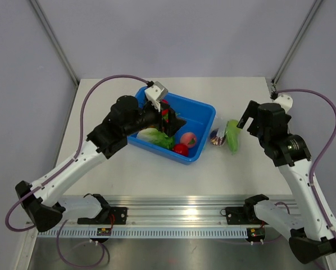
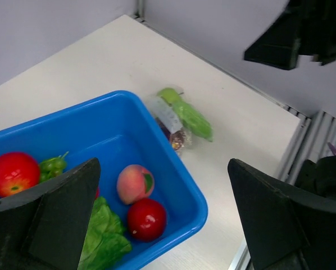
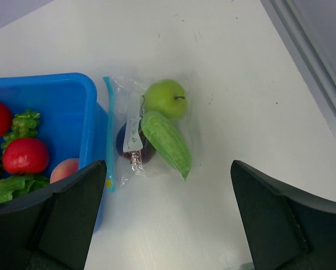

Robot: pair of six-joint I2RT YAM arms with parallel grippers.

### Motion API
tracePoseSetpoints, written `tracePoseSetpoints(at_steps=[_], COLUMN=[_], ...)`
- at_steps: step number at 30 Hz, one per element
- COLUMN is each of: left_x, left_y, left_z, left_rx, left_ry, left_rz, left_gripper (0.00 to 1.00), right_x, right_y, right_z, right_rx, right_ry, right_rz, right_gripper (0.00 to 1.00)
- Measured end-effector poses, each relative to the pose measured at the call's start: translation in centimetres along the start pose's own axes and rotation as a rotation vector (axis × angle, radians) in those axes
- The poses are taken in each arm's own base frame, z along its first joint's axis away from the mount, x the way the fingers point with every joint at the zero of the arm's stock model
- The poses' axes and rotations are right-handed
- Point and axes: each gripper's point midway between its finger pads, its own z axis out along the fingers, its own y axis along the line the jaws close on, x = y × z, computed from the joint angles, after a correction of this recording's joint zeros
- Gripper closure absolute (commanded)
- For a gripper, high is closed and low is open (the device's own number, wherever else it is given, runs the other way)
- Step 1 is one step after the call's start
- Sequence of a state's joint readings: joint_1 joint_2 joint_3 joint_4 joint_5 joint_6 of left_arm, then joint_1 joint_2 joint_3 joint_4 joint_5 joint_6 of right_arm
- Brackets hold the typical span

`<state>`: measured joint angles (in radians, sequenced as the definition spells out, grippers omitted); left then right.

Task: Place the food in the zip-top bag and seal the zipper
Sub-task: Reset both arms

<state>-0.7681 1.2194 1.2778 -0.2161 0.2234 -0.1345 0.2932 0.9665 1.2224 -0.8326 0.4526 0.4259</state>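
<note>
Left gripper spread wide with nothing in it, over the blue tray. Peach, red apple and lettuce lie in there, not yet bagged.

Right gripper likewise spread and empty, above the zip-top bag. Bag lies flat on the table just right of the tray. Green apple, a long green vegetable and a dark fruit are inside it.

Zipper runs close along the tray wall. Can't tell if it touches, or if it's shut.

Risks as I read them:
- Scant room between strip and wall. A pinch there may catch the tray rim or shove the bag.
- Film looks slick. Lifting by one corner could roll the apple out.
- Round peach may squirt from the pads.
</note>
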Motion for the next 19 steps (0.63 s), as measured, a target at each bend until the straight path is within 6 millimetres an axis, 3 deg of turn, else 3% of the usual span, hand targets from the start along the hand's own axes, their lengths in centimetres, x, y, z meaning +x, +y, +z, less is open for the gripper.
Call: tracePoseSetpoints(at_steps=[5, 10, 13, 19], left_x=[2.4, 5.7, 6.3, 5.3], left_y=[2.7, 5.2, 5.8, 5.8], left_z=[-1.4, -2.4, -3.3, -4.6], left_rx=[-0.138, -0.256, -0.295, -0.323], left_ry=[0.034, 0.112, 0.115, 0.072], left_rz=[-0.002, -0.038, -0.05, -0.07], left_gripper=[0.01, 0.01, 0.01, 0.01], right_x=[0.4, 1.4, 2.2, 2.9], right_y=[-1.9, -3.2, -3.7, -4.1], right_z=[-2.1, -2.6, -2.3, -2.5], right_rx=[0.035, 0.081, 0.105, 0.105], right_ry=[-0.009, 0.008, 0.024, 0.027], right_rz=[0.046, 0.053, 0.048, 0.051], right_gripper=[0.01, 0.01, 0.01, 0.0])
